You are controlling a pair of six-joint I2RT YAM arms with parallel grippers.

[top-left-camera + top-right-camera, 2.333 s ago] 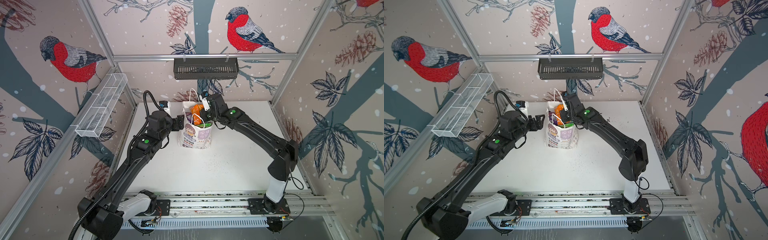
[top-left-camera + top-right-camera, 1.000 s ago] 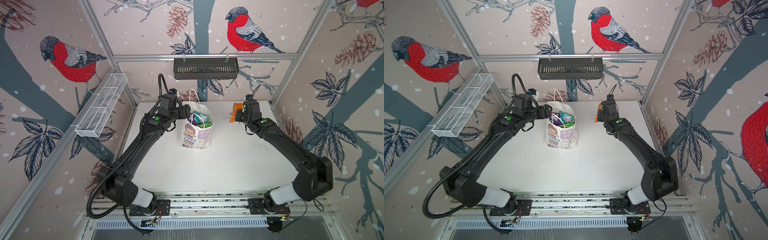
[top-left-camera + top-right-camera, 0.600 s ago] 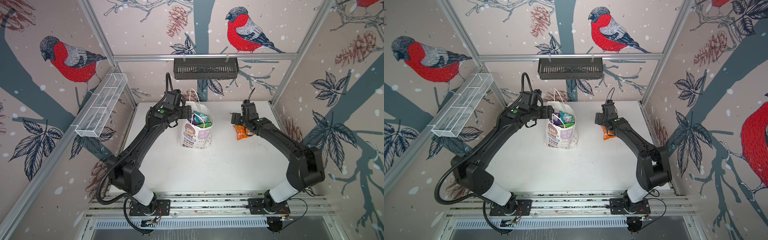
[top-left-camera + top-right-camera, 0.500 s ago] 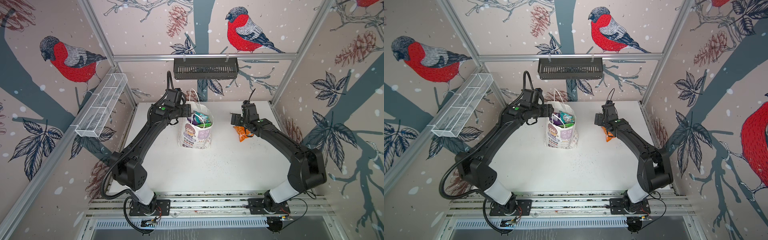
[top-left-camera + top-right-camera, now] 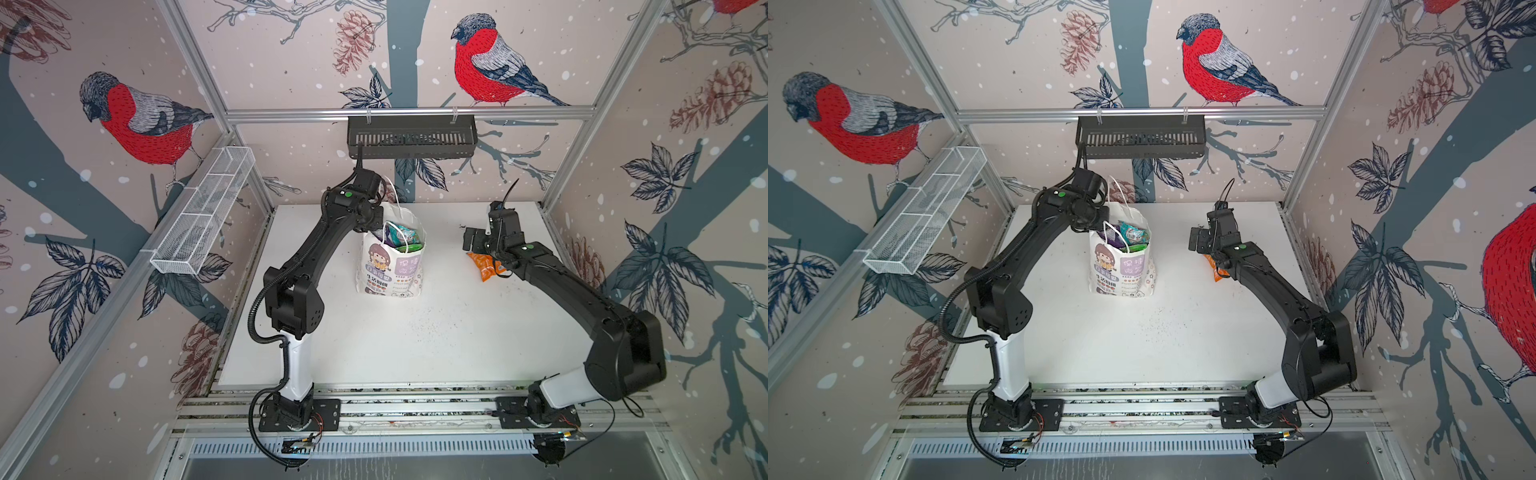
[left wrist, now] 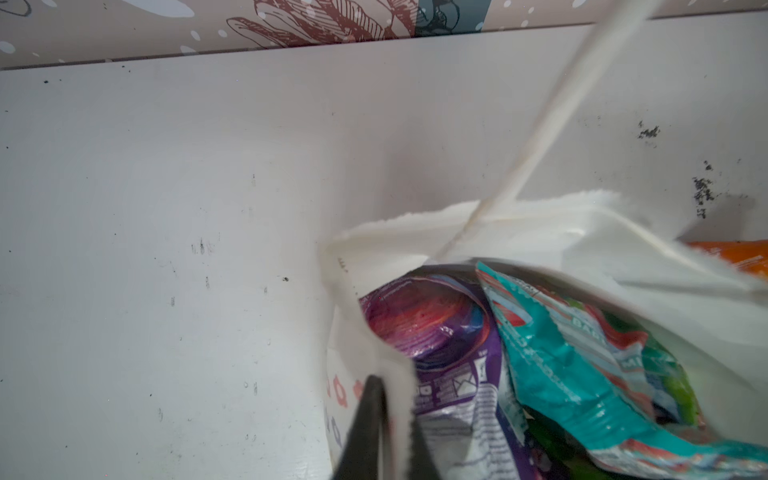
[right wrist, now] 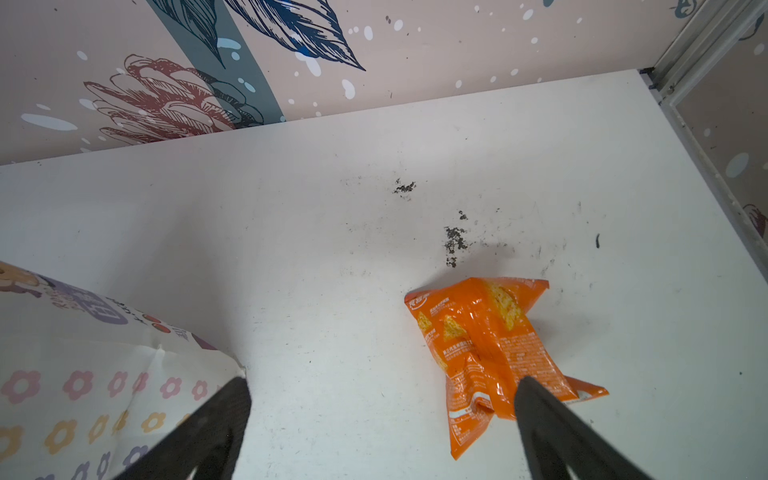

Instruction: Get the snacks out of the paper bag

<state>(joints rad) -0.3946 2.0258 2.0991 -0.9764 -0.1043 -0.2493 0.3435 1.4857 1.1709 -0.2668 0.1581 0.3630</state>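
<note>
The paper bag (image 5: 390, 266), at the centre of both top views, is matt white paper with flat printed colour. In the left wrist view its rim looks soft, creased and fibrous, and its cord handle (image 6: 557, 104) looks smooth. Inside it, the purple packet (image 6: 440, 332) and the teal packet (image 6: 582, 374) are shiny, crinkled film. The orange packet (image 5: 482, 268), right of centre, has the same glossy, wrinkled finish. The table (image 5: 415, 340) is smooth matt white, flecked with dark grit. The mesh basket (image 5: 203, 216) at upper left is white-coated wire, and the frame rail (image 5: 407, 111) is bare, dull metal.
</note>
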